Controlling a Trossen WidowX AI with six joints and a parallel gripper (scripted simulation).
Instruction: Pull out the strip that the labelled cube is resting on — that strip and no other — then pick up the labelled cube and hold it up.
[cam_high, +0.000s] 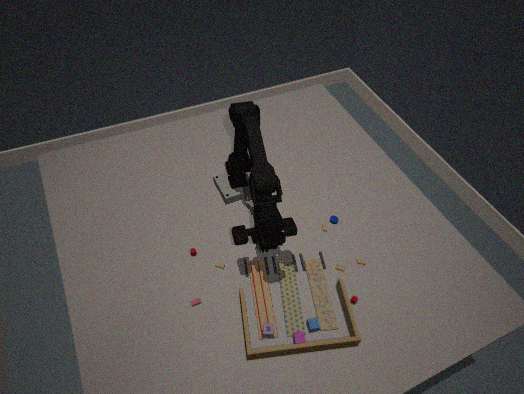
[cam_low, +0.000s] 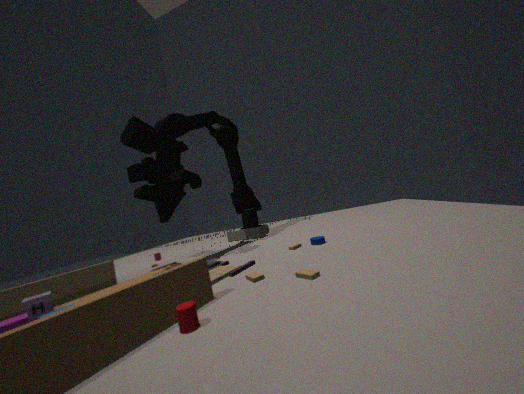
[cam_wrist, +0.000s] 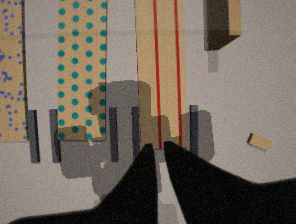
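The lilac cube (cam_high: 268, 329) (cam_low: 38, 306), marked with a dark H, rests on the far end of the strip with red lines (cam_high: 257, 292) (cam_wrist: 166, 75). The teal-dotted strip (cam_high: 291, 300) (cam_wrist: 82, 75) and the blue-speckled strip (cam_high: 320, 295) (cam_wrist: 11, 75) lie beside it. My gripper (cam_low: 164, 219) (cam_wrist: 158, 149) is shut and empty, pointing down well above the table. In the wrist view its fingertips are over the near end of the red-lined strip.
A wooden three-sided wall (cam_high: 302, 347) (cam_low: 130, 300) surrounds the far ends. A magenta cube (cam_high: 299, 337) and a blue cube (cam_high: 313, 324) are inside. Dark rails (cam_high: 246, 267) (cam_wrist: 193, 130) flank the near ends. Red cylinders (cam_high: 193, 252) (cam_low: 187, 317), a blue disc (cam_high: 334, 219) and small blocks lie around.
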